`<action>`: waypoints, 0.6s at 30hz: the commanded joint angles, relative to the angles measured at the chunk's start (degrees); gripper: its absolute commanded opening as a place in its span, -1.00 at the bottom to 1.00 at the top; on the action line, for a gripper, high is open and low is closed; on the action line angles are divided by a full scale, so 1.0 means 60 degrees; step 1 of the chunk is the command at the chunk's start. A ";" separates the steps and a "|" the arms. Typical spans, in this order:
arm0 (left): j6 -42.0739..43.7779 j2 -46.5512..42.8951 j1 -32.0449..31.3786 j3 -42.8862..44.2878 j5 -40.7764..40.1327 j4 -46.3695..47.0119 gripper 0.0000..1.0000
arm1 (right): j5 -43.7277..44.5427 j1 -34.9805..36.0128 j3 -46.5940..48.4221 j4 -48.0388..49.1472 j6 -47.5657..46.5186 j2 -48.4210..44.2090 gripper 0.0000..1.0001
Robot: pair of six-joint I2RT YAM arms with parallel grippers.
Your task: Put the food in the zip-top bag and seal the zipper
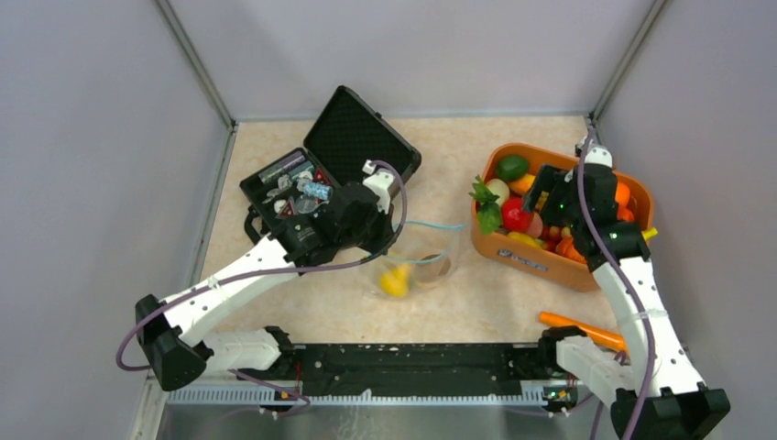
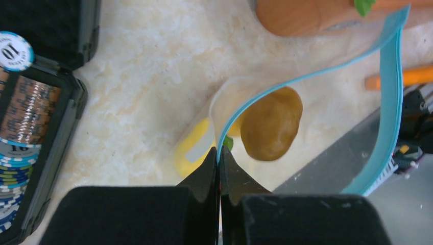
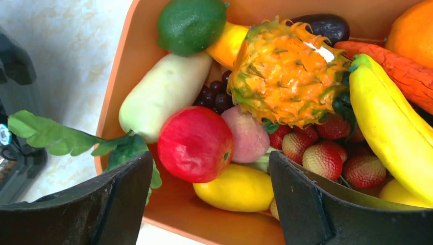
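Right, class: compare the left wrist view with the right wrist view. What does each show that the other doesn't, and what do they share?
Left wrist only: the left gripper shut on the zip-top bag at its zipper, a brown food piece inside. Right wrist only: the open right gripper above a red apple, lime and banana. Both: the orange basket and the table.

You can read one number: "10", printed on the round white-and-teal chip (image 2: 14, 51) at the upper corner of the black case (image 2: 76, 97) in the left wrist view. A second chip (image 2: 13, 149) lower down shows dark digits, also "10". In the top view, the pale sticker (image 1: 525, 260) on the orange basket (image 1: 575, 273) is too small to read.
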 commanded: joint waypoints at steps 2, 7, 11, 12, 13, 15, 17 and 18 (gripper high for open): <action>-0.0121 -0.0114 0.0166 0.0105 -0.0379 0.0868 -1.00 | -0.1589 -0.0561 0.0973 0.1024 0.0005 0.1075 0.61; -0.0331 0.0324 0.0167 0.0178 0.0933 0.1052 -1.00 | -0.1927 -0.0563 0.0707 0.3362 0.1244 0.1949 0.53; -0.0225 0.0130 0.0159 0.0156 0.0612 0.0826 -1.00 | -0.1911 -0.0574 0.1455 0.3385 0.1842 0.3127 0.57; -0.0197 -0.0043 0.0166 0.0089 0.0576 0.0894 -1.00 | -0.1762 -0.0576 0.1475 0.3493 0.1868 0.3368 0.57; -0.0191 -0.0191 0.0166 -0.0004 0.0517 0.1060 -1.00 | -0.1375 -0.0574 0.1523 0.3465 0.1903 0.3629 0.57; -0.0161 -0.0482 0.0167 -0.0255 0.0410 0.1441 -1.00 | -0.0645 -0.0595 0.1897 0.2902 0.1796 0.4309 0.58; -0.0119 -0.0656 0.0167 -0.0393 0.0396 0.1556 -1.00 | -0.0502 -0.0605 0.2332 0.2320 0.1637 0.4805 0.59; -0.0130 -0.0704 0.0167 -0.0427 0.0366 0.1545 -1.00 | -0.0568 -0.0605 0.2300 0.2450 0.1542 0.4887 0.59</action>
